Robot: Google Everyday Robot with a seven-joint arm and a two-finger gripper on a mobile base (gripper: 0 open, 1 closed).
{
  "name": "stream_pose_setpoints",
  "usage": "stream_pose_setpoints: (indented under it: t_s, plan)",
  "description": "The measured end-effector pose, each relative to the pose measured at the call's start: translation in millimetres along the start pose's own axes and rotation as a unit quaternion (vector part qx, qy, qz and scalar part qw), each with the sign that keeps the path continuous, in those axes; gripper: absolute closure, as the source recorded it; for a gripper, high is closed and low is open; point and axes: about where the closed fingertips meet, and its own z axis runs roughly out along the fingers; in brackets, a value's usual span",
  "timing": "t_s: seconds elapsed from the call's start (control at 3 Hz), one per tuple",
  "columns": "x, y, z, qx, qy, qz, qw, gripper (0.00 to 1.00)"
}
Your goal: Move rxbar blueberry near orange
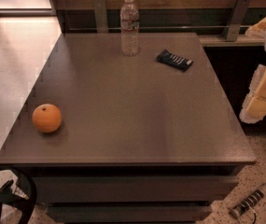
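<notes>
— What are the jaws doing?
— They are wide apart. The gripper [4,197] is the pale yellowish shape at the right edge of the view. It sits higher than the counter's top and just off its right side, and it touches nothing on the counter.

— What is the biggest thing there?
— The counter [137,125], a wide dark grey top that fills most of the view. After that comes the arm [263,94], pale and yellowish, at the right edge beyond the counter's right side.

— What stands on the counter?
— A clear water bottle [129,27] with a white cap stands upright at the far edge, around the middle.

— And the orange?
— The orange [46,118] rests on the near left part of the top, close to the left edge, with bare surface all around it.

— Where is the bar?
— The rxbar blueberry [174,60] lies flat on the far right part, near the bottle and to its right but not touching it. The dark wrapper is turned at a slant, with white marks showing. It lies well apart from the orange, diagonally across the top.
</notes>
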Motion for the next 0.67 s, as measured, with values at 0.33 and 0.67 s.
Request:
stream_pose_setpoints:
  t_s: [0.33, 0.67]
  plan:
    - [8, -28, 9, 0.029, -0.041, 0.029, 0.9983, 0.0]
    - [5, -75, 20, 0.069, -0.103, 0.053, 0.9909, 0.0]
